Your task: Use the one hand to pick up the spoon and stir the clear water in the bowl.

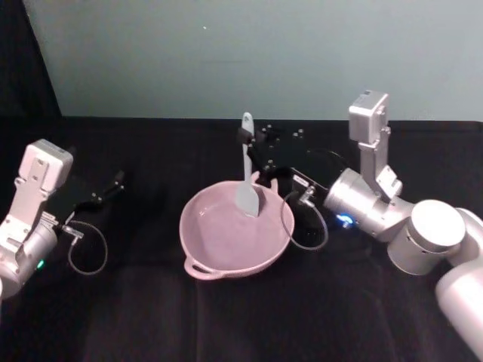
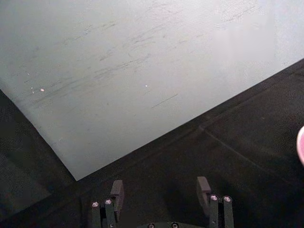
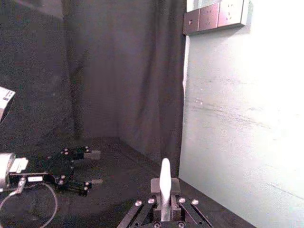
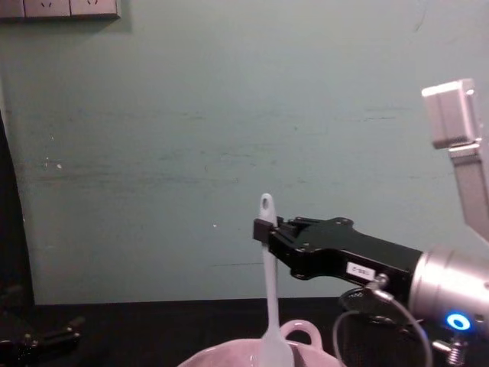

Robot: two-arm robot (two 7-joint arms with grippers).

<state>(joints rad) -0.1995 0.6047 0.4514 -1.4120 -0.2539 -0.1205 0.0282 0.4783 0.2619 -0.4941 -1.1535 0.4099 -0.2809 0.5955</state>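
The right gripper (image 4: 264, 229) was clamped on the spoon (image 4: 270, 287) high on its handle, just below the oval hole, holding it upright. The blade dipped into the pink bowl (image 1: 219, 245) at mid-table, toward its far rim. The left gripper (image 1: 115, 182) sat well off to the left over the black cloth (image 1: 151, 317), fingers spread apart.

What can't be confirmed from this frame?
1. Water: head view, the inside of the bowl looks plain pink; water level cannot be told.
2. Blade of the spoon, held by the right gripper: chest view's bottom edge cuts it off; contact with the bowl's floor is unclear.
3. Left wrist view: past the open, parked left gripper, the bowl is an edge-cut sliver.
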